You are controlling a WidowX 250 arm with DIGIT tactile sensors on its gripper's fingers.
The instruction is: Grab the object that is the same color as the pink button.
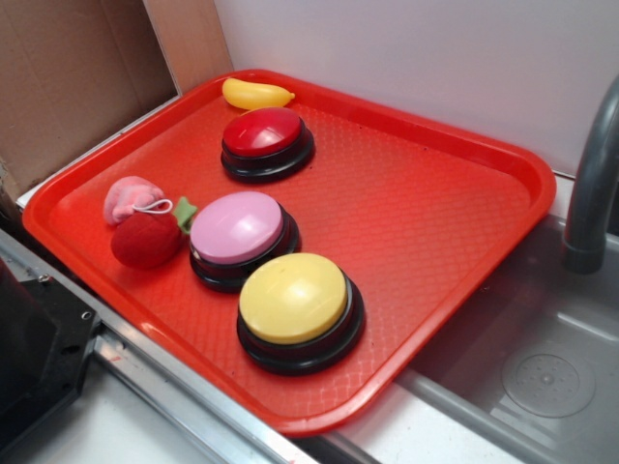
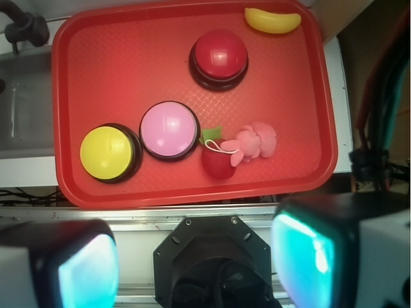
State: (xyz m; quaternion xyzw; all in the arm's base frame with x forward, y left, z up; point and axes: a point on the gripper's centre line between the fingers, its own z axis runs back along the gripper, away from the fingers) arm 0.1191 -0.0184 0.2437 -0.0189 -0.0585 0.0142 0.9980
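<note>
Red tray (image 1: 464, 174) sits on the bench, beside a steel sink (image 1: 542, 358) with a grey faucet (image 1: 592, 184).

On the tray, exterior view: 3 dome buttons in a rough line. Red button (image 1: 266, 142) toward 12 o'clock, pink button (image 1: 240, 235) near the middle, yellow button (image 1: 298, 309) toward 6 o'clock. Pink and yellow buttons stand just beside each other; the red one is apart from them. Yellow banana (image 1: 255, 94) lies at the tray's far rim, just past the red button.

Pink plush toy (image 1: 131, 198) lies at about 9 o'clock from the pink button, near the tray's left edge. It is rounded and ridged, with a white string loop (image 1: 155, 206) trailing over the red strawberry (image 1: 147, 239). The toy touches the strawberry, which sits between it and the pink button; the strawberry's green leaf (image 1: 185, 213) points at the button's base.

Wrist view, looking down from above: same layout mirrored. Pink plush toy (image 2: 257, 142) at 3 o'clock from the pink button (image 2: 168, 129), strawberry (image 2: 218, 160) between them.

Claw (image 2: 196, 263): 2 fingers (image 2: 314, 256) fill the bottom corners of the wrist view, spread wide, nothing between them. It hangs well above the tray, off its near rim, well apart from the toy. Claw not seen in the exterior view.
</note>
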